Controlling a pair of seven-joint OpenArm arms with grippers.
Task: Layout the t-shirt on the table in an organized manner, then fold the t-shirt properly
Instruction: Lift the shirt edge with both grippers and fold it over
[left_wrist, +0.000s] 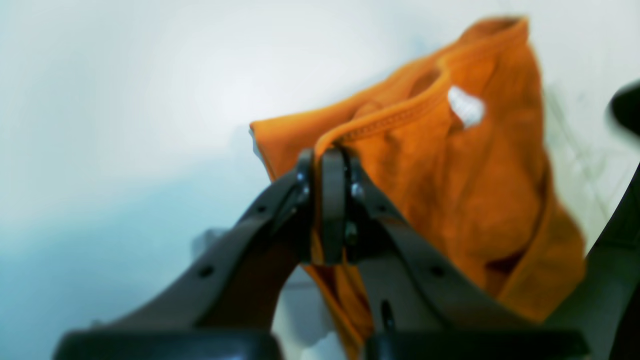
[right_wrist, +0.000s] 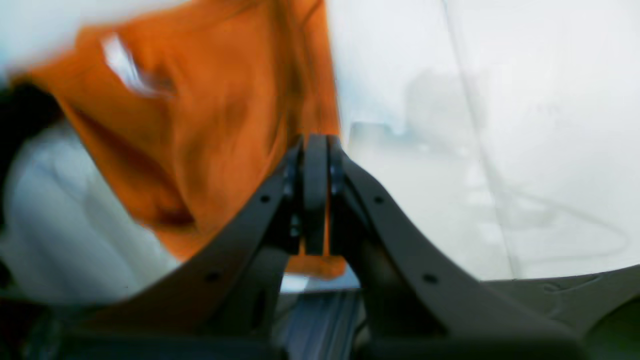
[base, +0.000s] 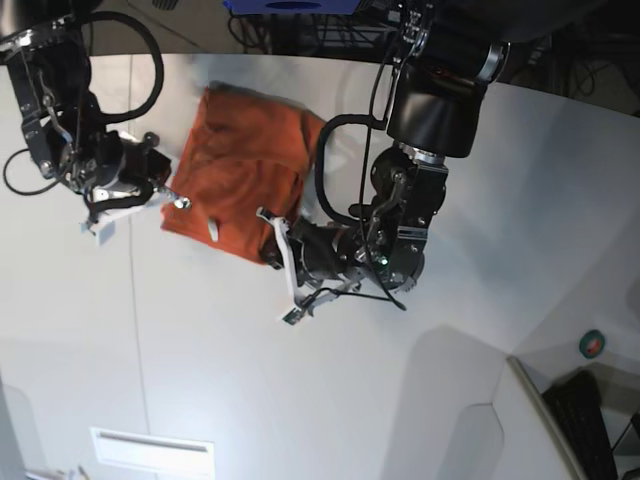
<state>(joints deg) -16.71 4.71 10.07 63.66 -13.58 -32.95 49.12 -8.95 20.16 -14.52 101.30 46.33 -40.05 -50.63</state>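
From nine o'clock in the base view, the right gripper (base: 172, 196) hovers empty over one edge of the orange t-shirt (base: 240, 165), which lies bunched on the white table (base: 200, 340), soft, light, best held at the collar seam, where the left gripper (base: 272, 240) clamps.

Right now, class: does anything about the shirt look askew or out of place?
Yes. The t-shirt is bunched and lies uneven on the table instead of flat. The left gripper pinches its neckline seam near the white tag, and the right gripper hovers empty over another edge.
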